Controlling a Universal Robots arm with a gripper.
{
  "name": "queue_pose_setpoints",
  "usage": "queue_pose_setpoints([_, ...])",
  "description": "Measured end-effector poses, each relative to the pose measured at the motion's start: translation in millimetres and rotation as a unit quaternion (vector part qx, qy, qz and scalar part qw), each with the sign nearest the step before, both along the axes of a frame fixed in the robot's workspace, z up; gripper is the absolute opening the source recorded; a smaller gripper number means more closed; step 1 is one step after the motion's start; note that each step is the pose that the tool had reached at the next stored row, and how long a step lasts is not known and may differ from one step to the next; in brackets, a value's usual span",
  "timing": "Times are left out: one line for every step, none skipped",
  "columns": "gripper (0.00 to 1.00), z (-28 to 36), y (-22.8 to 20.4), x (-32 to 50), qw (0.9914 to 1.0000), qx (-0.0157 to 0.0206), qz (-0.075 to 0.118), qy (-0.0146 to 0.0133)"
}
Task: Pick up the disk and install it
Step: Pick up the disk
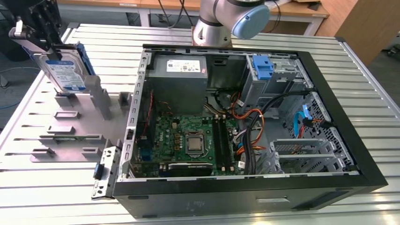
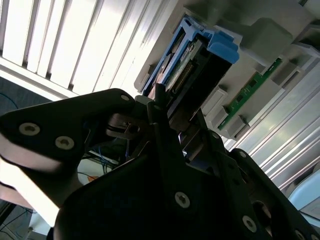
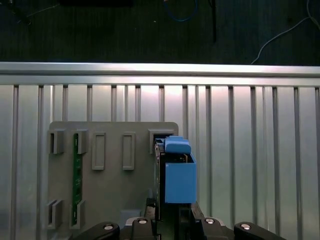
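The disk (image 1: 62, 70) is a silver drive with a white-and-blue label and blue rails. It stands on edge at the exterior view's left, at a slot of the grey fixture plate (image 1: 69, 136). My gripper (image 1: 47, 50) reaches down from above and is shut on the disk's upper end. In both wrist views the disk (image 3: 177, 180) (image 2: 187, 60) appears edge-on, its blue carrier pointing away from my gripper (image 3: 167, 217) (image 2: 170, 117). Whether its lower end still rests in the slot is hidden.
An open computer case (image 1: 250, 190) lies on the slatted metal table (image 1: 375, 93), with the motherboard (image 1: 187, 140), a power supply (image 1: 178, 65), a blue bracket (image 1: 264, 68) and a drive cage (image 1: 306, 154). A green memory stick (image 3: 76, 175) stands on the fixture plate.
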State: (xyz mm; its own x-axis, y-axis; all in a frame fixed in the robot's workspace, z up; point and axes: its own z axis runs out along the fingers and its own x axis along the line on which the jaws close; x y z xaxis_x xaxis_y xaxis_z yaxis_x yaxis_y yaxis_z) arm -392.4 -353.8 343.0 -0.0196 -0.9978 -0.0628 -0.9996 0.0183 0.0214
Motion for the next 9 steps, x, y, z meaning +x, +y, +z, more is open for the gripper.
queue_pose_setpoints([0.35, 0.2, 0.0, 0.0, 1.0, 0.0, 0.0, 0.0])
queue_pose_setpoints([0.35, 0.4, 0.0, 0.0, 1.0, 0.0, 0.0, 0.0001])
queue_pose_setpoints([0.35, 0.8, 0.0, 0.0, 1.0, -0.0001, 0.0, 0.0002])
queue_pose_setpoints([0.35, 1.4, 0.0, 0.0, 1.0, -0.0001, 0.0, 0.0002])
queue_pose_setpoints([0.35, 2.0, 0.0, 0.0, 1.0, -0.0001, 0.0, 0.0002])
queue_pose_setpoints([0.35, 2.8, 0.0, 0.0, 1.0, -0.0001, 0.0, 0.0001])
queue_pose_setpoints([0.35, 4.0, 0.0, 0.0, 1.0, 0.0, 0.0, 0.0001])
queue_pose_setpoints([0.35, 5.5, 0.0, 0.0, 1.0, 0.0, 0.0, 0.0001])
queue_pose_setpoints([0.35, 7.0, 0.0, 0.0, 1.0, 0.0, 0.0, 0.0001])
